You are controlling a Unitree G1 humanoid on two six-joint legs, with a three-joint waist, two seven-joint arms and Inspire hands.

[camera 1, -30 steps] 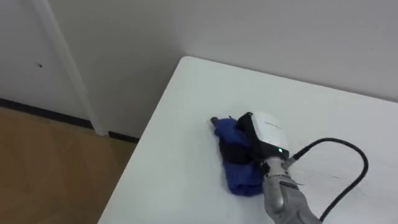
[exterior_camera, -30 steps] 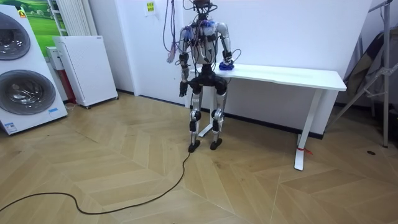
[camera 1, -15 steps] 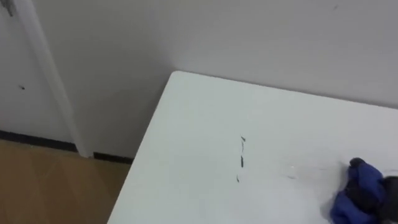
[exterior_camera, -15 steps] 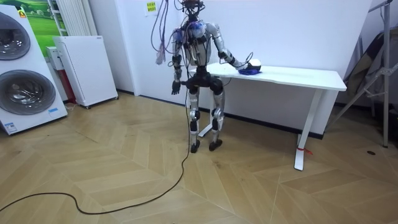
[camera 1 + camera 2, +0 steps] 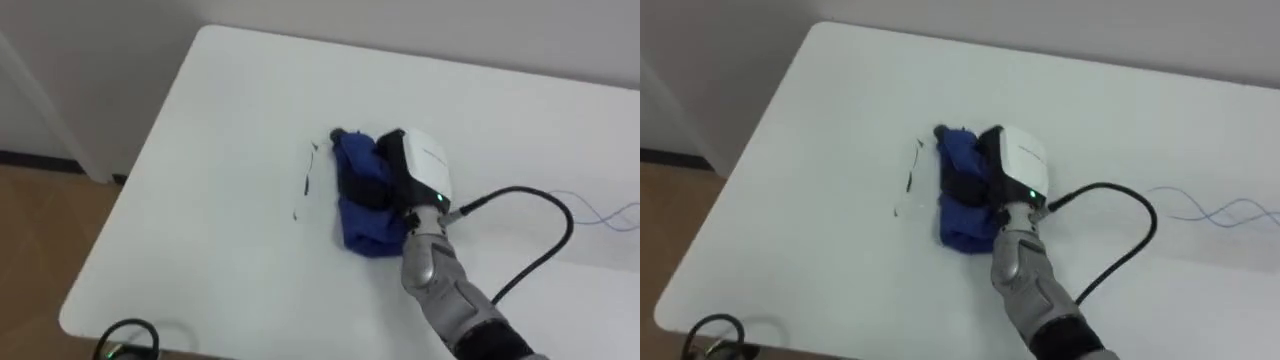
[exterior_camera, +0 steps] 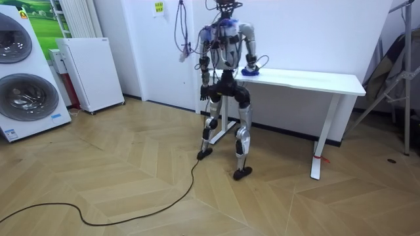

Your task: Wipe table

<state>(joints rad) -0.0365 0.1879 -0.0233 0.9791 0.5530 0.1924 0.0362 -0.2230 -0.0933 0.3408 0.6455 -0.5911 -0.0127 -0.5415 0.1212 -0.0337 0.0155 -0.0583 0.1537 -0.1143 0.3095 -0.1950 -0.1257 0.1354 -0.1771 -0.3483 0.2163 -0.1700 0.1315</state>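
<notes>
The robot is standing at the long front side of a white table [image 5: 200, 230], near the end on the room view's left, with its legs set apart on the wooden herringbone floor [image 6: 131, 170]. Its right arm is reaching out over the tabletop, and the right hand [image 5: 400, 185] is lying on top of a bunched blue cloth [image 5: 360, 220], which is resting on the table near that end, roughly midway between the front and back edges. The cloth is folding up around the dark underside of the hand, and the hand is gripping the cloth.

Just beside the cloth, on the robot's left, thin dark pen marks [image 5: 305, 185] are showing on the white surface, apart from the fabric. Well over to the robot's right, faint blue scribbled lines [image 5: 600, 212] are running across the tabletop.

The left hand [image 6: 204, 93] is hanging at the robot's side, clear of the table, too small to tell how it is set.

A plain white wall [image 5: 100, 60] is running behind the table. In the room view a washing machine [image 6: 23, 72] and a low white cabinet [image 6: 92, 69] are standing along the wall on the left, and a folded metal stand [image 6: 394, 72] is leaning near the table's far end.
</notes>
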